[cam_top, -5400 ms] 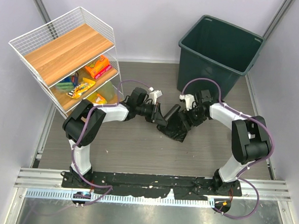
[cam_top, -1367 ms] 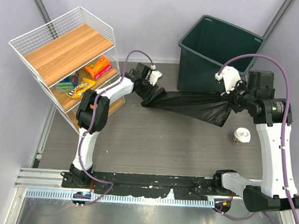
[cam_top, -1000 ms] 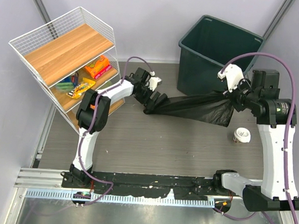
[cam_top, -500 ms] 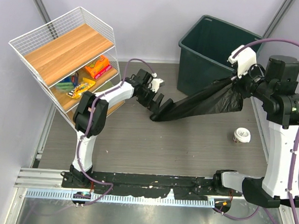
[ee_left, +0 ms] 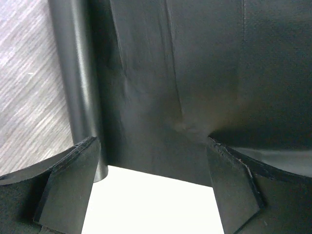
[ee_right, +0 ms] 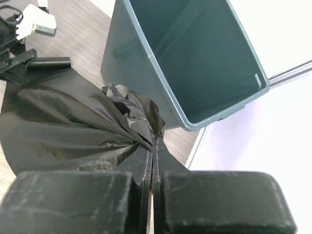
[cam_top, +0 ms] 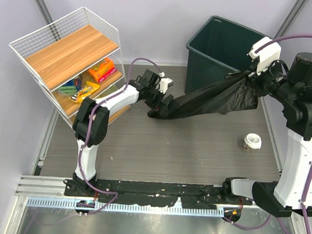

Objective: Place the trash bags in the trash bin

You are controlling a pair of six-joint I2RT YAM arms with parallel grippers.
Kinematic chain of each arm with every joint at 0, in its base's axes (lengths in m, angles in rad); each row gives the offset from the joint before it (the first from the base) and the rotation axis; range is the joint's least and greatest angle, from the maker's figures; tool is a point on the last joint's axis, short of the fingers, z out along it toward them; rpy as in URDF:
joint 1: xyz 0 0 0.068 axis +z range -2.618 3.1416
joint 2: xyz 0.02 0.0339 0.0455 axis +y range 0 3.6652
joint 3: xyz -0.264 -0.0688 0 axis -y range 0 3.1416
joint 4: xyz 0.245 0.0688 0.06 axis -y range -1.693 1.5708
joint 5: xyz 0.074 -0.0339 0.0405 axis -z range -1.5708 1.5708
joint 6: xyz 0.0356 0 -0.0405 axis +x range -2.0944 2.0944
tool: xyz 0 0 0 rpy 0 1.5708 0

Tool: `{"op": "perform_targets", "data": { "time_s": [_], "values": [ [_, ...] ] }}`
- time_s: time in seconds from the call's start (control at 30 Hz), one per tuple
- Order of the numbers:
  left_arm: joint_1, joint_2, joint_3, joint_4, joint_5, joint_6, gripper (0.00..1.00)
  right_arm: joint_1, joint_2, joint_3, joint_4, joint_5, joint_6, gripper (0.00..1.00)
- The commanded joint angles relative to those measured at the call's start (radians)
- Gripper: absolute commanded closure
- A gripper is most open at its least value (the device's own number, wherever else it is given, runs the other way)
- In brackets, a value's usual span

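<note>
I had the right gripper point(cam_top: 248, 75) clamped on the crinkled glossy black plastic trash bag point(cam_top: 210, 99) just beside the near rim of the square dark grey-green plastic bin point(cam_top: 230, 44), its length trailing left toward the wide-open left gripper point(cam_top: 158, 103).

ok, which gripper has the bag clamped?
The right gripper, pinched shut on the bag's bunched end beside the bin; the left gripper stands wide open.
</note>
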Motion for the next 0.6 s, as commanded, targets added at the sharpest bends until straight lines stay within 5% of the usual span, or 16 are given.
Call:
{"op": "perform_targets", "data": {
  "time_s": [0.0, 0.3, 0.57],
  "values": [
    [-0.007, 0.007, 0.034, 0.066, -0.121, 0.056, 0.08, -0.003, -0.004, 0.064, 0.014, 0.013, 0.025, 0.99],
    [-0.003, 0.058, 0.022, 0.155, -0.277, 0.151, 0.08, -0.004, -0.008, 0.050, 0.002, 0.047, 0.008, 0.99],
    [0.042, 0.027, 0.013, 0.234, -0.320, 0.171, 0.08, -0.004, -0.074, -0.220, 0.096, -0.003, 0.034, 0.99]
  ]
}}
